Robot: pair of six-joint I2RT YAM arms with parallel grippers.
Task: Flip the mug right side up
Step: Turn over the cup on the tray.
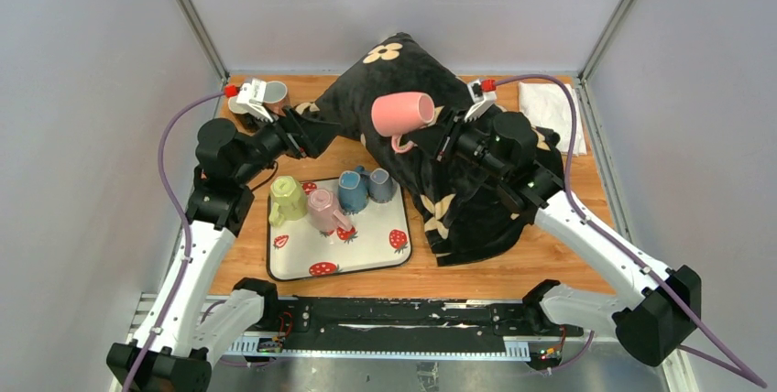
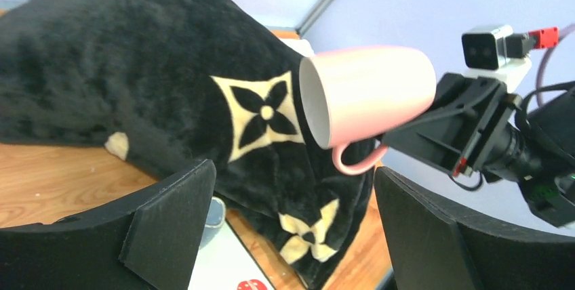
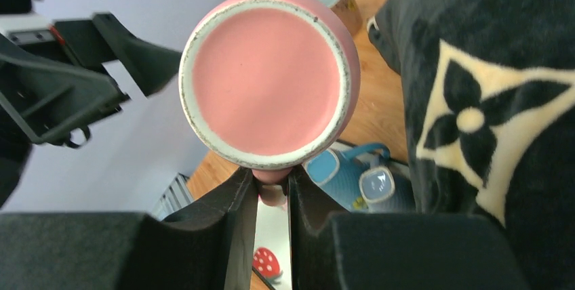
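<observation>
A pink mug point(image 1: 403, 114) hangs in the air on its side, its mouth facing left and its handle underneath. My right gripper point(image 1: 420, 142) is shut on that handle. In the right wrist view the mug's base point(image 3: 268, 76) faces the camera, and the right gripper point(image 3: 272, 188) pinches the handle between its fingers. In the left wrist view the mug point(image 2: 369, 93) shows its open mouth. My left gripper point(image 1: 322, 128) stands open with nothing in it, a short way left of the mug; from its own camera the gripper point(image 2: 291, 229) points at the mug from the side.
A big black cushion point(image 1: 412, 67) with cream flowers lies under and behind the mug. A strawberry tray point(image 1: 366, 250) holds a yellow-green mug point(image 1: 286, 198), a pink one point(image 1: 322, 209), a blue one point(image 1: 352, 190) and a grey-blue one point(image 1: 381, 185). Another mug point(image 1: 273, 92) stands back left, a white cloth point(image 1: 548, 108) back right.
</observation>
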